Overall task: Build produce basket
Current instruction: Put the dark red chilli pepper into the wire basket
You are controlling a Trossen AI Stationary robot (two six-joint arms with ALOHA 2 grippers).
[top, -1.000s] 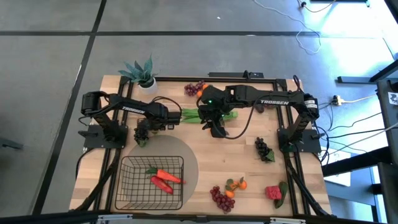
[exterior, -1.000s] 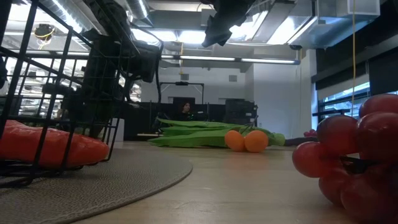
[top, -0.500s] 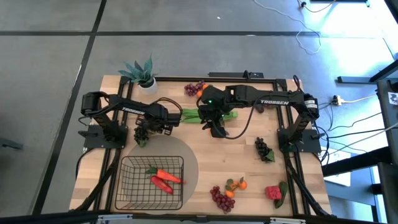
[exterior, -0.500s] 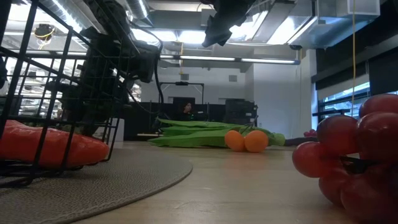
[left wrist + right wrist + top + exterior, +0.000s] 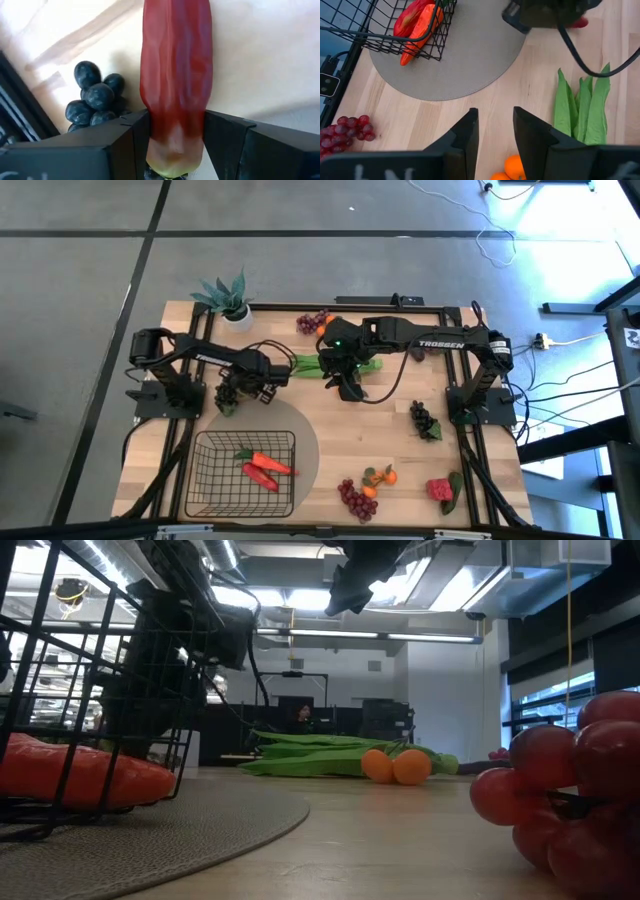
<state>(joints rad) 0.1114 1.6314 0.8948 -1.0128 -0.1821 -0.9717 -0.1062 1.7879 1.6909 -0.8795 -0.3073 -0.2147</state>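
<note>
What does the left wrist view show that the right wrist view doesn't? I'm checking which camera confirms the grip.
Left wrist only: the left gripper shut on a red pepper, dark grapes beside it. Right wrist only: the right gripper empty, the basket on the mat, bean pods, tangerines, red grapes. Both: the wooden table.
</note>
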